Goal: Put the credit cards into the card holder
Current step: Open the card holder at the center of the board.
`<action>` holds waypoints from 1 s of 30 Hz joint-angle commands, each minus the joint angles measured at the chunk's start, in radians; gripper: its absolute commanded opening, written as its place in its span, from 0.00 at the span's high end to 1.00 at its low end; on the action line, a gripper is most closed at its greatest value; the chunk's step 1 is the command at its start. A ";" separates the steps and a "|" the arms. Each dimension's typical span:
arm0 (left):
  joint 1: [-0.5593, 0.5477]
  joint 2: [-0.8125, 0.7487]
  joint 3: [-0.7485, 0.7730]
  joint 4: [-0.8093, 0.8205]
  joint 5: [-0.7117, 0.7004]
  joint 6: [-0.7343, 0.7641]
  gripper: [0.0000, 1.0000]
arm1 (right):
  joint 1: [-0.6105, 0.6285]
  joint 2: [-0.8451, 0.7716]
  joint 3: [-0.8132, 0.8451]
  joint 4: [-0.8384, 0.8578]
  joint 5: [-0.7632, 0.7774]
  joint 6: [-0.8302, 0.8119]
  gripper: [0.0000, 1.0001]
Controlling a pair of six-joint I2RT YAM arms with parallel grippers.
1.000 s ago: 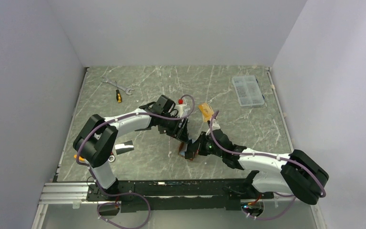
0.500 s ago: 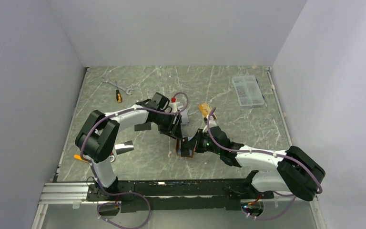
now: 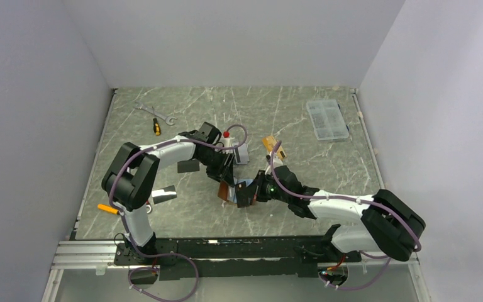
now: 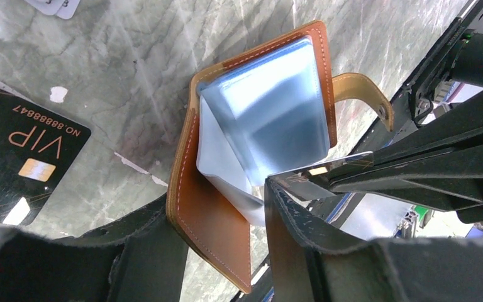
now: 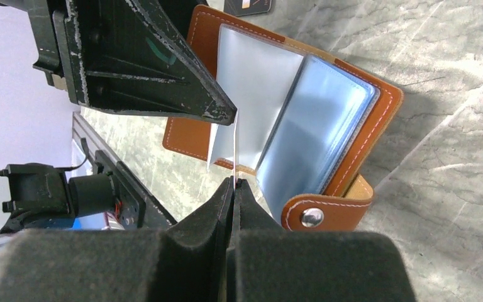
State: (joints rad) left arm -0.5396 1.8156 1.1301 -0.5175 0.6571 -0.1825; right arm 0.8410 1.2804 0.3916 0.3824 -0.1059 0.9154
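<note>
The card holder lies open on the table, tan-brown leather with blue-grey sleeves fanned up and its snap tab to one side. My left gripper is open and straddles the near leather cover, which rests against the left finger, leaving a gap to the other. My right gripper is shut on a black credit card. That card shows edge-on, its tip at the sleeves beside a left finger. Another black credit card lies flat to the left.
More cards lie about: a black one, a silver one, an orange one and a silver one. A clear compartment box sits far right. A wrench and screwdriver lie far left.
Both grippers and the card holder have shifted left. The left jaws have narrowed around the holder's cover. The right gripper stays shut on its card.
</note>
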 commanded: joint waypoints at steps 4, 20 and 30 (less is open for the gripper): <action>0.031 0.004 0.017 -0.020 0.019 0.040 0.53 | -0.013 -0.097 -0.022 -0.064 0.029 -0.022 1.00; 0.042 -0.033 -0.003 -0.013 0.055 0.034 0.58 | -0.026 -0.176 -0.118 -0.143 0.060 -0.006 1.00; 0.044 -0.062 -0.011 -0.035 -0.009 0.051 0.62 | -0.026 -0.206 -0.145 -0.158 0.066 -0.001 1.00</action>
State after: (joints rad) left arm -0.5014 1.8126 1.1294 -0.5423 0.6697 -0.1600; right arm 0.8185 1.1019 0.2604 0.2249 -0.0593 0.9112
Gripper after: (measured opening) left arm 0.384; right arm 0.009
